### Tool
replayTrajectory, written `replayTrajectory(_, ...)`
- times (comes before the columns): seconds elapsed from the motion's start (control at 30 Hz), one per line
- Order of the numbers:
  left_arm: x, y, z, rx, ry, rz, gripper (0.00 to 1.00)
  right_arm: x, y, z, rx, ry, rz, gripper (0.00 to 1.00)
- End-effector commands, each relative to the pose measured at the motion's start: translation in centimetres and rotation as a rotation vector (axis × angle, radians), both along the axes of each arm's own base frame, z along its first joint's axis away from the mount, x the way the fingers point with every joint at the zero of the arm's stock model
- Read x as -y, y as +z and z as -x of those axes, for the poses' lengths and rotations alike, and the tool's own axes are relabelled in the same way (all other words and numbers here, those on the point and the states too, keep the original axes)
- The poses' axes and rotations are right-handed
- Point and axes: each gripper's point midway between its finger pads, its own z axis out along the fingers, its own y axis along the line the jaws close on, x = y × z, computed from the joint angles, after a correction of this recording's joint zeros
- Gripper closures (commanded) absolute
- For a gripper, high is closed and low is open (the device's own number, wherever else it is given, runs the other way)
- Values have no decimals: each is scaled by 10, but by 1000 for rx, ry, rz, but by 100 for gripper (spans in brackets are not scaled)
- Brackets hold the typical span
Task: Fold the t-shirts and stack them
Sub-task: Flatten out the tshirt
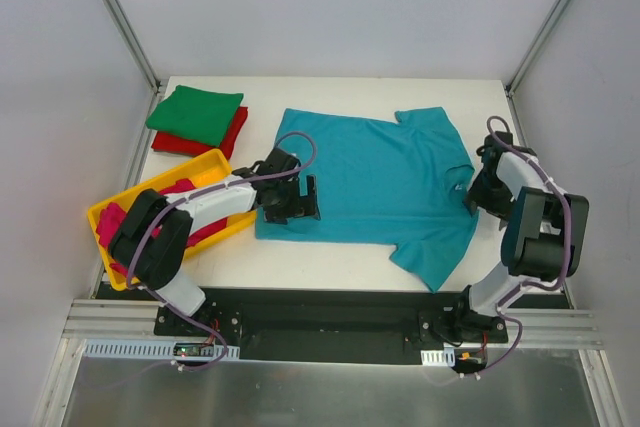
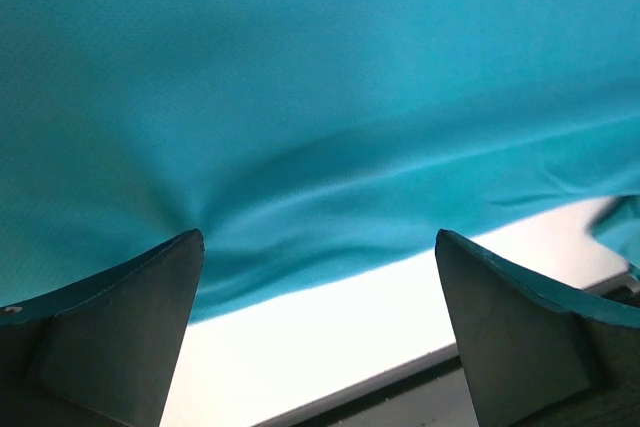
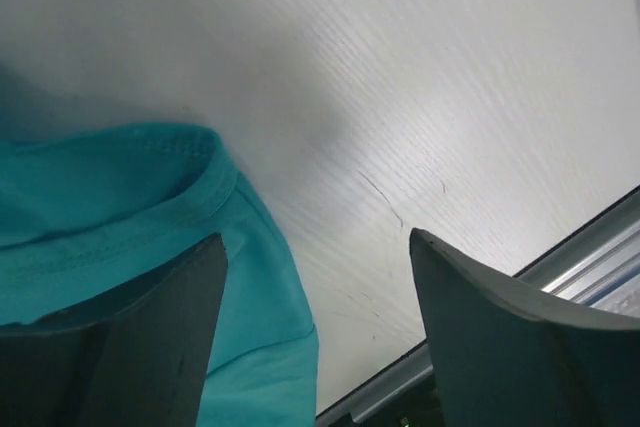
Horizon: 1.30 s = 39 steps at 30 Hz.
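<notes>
The yellow plastic tray (image 1: 160, 183), rectangular with a raised rim, sits at the left of the white bench (image 1: 330, 92) and holds crumpled magenta-pink t-shirts (image 1: 112, 222). Behind it, a folded green t-shirt (image 1: 195, 114) lies on a folded red t-shirt (image 1: 170, 144). The teal t-shirt (image 1: 380, 182) lies spread flat mid-bench, a fine soft knit with stitched hems. The left fingers (image 2: 120, 337) stand wide apart over its near-left hem, where creases gather at one tip, and hold nothing. The right fingers (image 3: 510, 347) are also parted and empty at its right edge, above faintly grained, scratched bench.
</notes>
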Motion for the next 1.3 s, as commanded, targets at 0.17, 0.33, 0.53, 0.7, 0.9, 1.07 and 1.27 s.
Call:
replayTrajectory(0.17, 13, 76, -22, 189, -54, 96, 1, -71, 65, -57, 416, 200, -364, 2)
replayTrajectory(0.33, 14, 80, -59, 173, -34, 58, 1, -96, 70, -98, 421, 301, -445, 4)
replayTrajectory(0.53, 13, 58, -95, 84, 3, 76, 1, -107, 39, -130, 308, 313, -506, 4)
replayTrajectory(0.7, 4, 31, -112, 29, 22, 29, 1, -99, 10, -145, 228, 277, -488, 4)
replayTrajectory(0.9, 5, 5, -128, -50, 41, 10, 1, -93, -18, -160, 151, 248, -488, 4)
replayTrajectory(1.07, -1, -1, -147, -87, 77, 21, 1, -89, -22, -193, 160, 247, -493, 4)
replayTrajectory(1.27, 5, 8, -168, -55, 60, 47, 1, -73, -6, -221, 224, 273, -450, 4)
